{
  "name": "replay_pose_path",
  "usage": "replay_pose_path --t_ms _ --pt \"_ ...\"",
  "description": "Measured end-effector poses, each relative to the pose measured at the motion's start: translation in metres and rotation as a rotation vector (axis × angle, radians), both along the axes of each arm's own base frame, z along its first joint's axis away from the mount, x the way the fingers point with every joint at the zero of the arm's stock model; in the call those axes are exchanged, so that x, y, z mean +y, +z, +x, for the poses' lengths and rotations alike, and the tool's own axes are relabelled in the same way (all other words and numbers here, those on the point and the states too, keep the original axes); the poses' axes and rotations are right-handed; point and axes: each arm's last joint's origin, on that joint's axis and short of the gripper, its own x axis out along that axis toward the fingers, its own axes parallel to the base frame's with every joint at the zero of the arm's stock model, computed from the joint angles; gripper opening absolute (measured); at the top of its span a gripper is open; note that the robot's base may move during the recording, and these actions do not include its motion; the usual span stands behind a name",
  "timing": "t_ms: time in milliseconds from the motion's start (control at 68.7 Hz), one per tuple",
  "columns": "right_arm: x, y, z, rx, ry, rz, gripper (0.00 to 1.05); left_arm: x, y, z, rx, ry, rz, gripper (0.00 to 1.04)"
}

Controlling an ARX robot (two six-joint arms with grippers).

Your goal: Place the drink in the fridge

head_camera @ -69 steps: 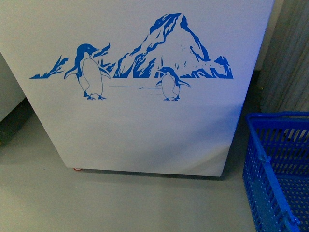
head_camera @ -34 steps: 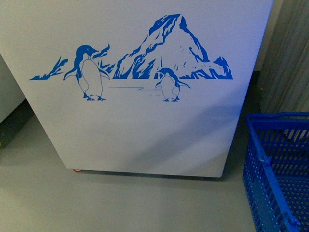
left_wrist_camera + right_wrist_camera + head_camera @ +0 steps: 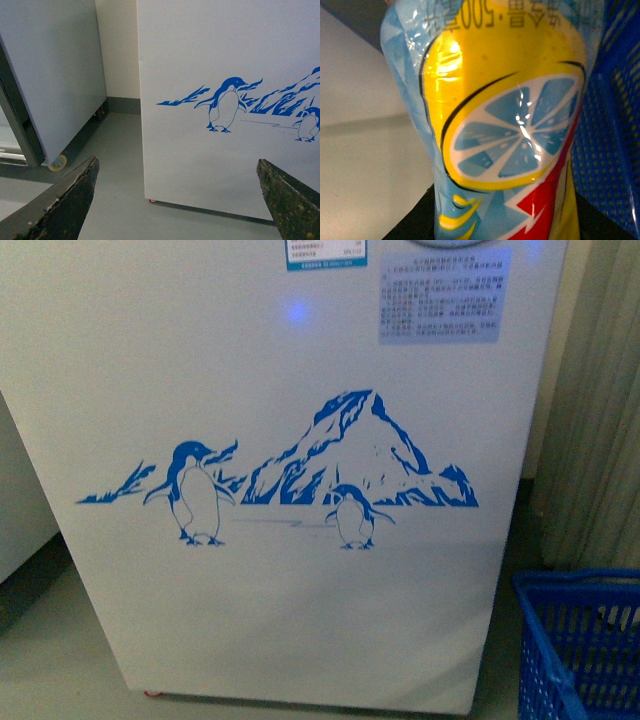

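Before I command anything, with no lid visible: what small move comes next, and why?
Probably lift upward: the front view shows only the fridge side, no opening; the drink fills the right wrist view and the left gripper is open.

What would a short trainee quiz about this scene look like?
1. How many penguins are pictured on the fridge?
2. The label of the drink shows: A) a strawberry, B) a citrus slice, C) a banana.
3. True or false: the left tool is shut on the drink.
Key: 1 two; 2 B; 3 false, it is open and empty.
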Motion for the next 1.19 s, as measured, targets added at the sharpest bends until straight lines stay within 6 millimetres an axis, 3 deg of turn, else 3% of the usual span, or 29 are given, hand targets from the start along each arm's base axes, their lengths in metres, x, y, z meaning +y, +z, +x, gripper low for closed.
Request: replay_pose_path --t_ms 131,204,350,466,612,1194 --pt "0.021 0.086 -0.032 -0.261 0.031 -0.027 0.4 0.0 0.0 0.0 0.0 0.0 0.0 0.97" --pt "0.034 0.119 -0.055 -0.378 0.052 -0.048 0.4 0.0 0.0 0.0 0.0 0.0 0.0 0.97" --pt "0.053 0.151 -0.095 -0.512 0.076 -0.059 0.4 0.0 0.0 0.0 0.0 0.0 0.0 0.97" --pt "0.059 0.161 -0.12 -0.58 0.053 -0.068 0.4 0.0 0.0 0.0 0.0 0.0 0.0 0.97" --pt "0.062 0.165 -0.136 -0.628 0.017 -0.08 0.4 0.0 0.0 0.0 0.0 0.0 0.0 0.97" --pt "0.066 0.158 -0.136 -0.64 -0.008 -0.108 0.4 0.0 0.0 0.0 0.0 0.0 0.0 0.97"
